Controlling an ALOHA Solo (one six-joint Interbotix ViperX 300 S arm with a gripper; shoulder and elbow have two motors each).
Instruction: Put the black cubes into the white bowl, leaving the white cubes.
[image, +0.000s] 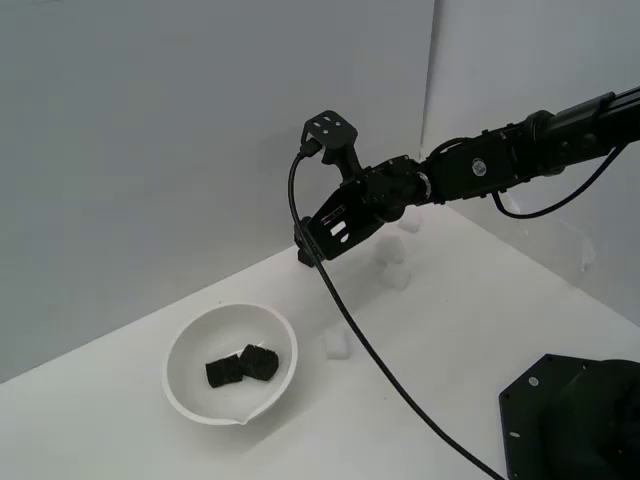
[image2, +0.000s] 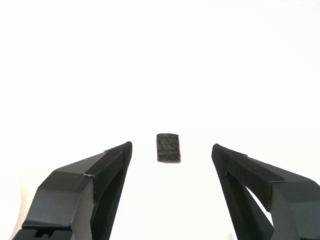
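The white bowl (image: 190, 345) sits on the table toward the exterior view's left, with two black cubes (image: 225, 372) (image: 262, 362) side by side inside it. In the wrist view a third black cube (image2: 168, 147) rests on the white surface, just beyond and centred between the fingertips, touching neither. My gripper (image: 305, 252) (image2: 171, 149) hangs open, low over the table behind the bowl, close to the back wall. White cubes lie loose on the table: one (image: 338, 343) to the bowl's right, others (image: 397, 278) (image: 410, 222) further back under the arm.
Grey walls meet in a corner close behind the arm. A black base plate (image: 575, 420) fills the near right corner in the exterior view. A black cable (image: 380, 365) trails from the wrist across the table.
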